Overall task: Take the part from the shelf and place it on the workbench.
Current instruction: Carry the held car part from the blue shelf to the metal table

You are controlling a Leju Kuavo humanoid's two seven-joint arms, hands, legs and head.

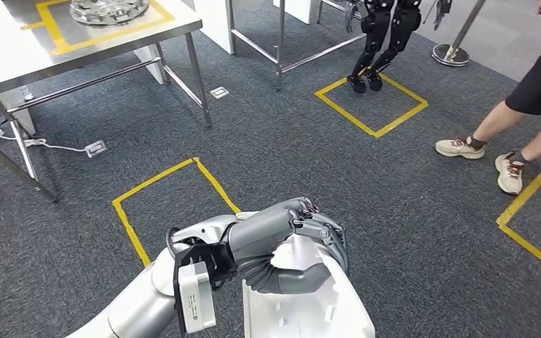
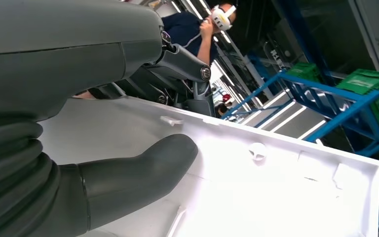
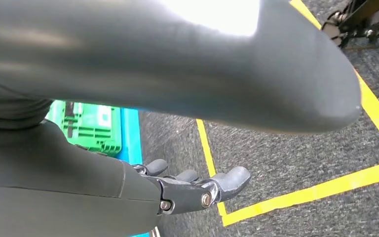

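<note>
White plastic, one part (image 1: pixel 303 299), sits at the lower centre of the head view, cut off by the bottom edge, clamped in the left hand (image 1: pixel 292 236). Right hand (image 3: pixel 197 190) hangs with fingers apart, holding nothing. One workbench (image 1: pixel 14 56) stands upper left.

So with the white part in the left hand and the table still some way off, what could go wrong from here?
The left hand holds the white part alone, with its thumb lying on the smooth inner face, so the part may slip while walking. A person's feet are on the carpet nearby and could cross the path. The table already carries a metal disc inside its yellow marking, so the part could bump it when set down.
</note>
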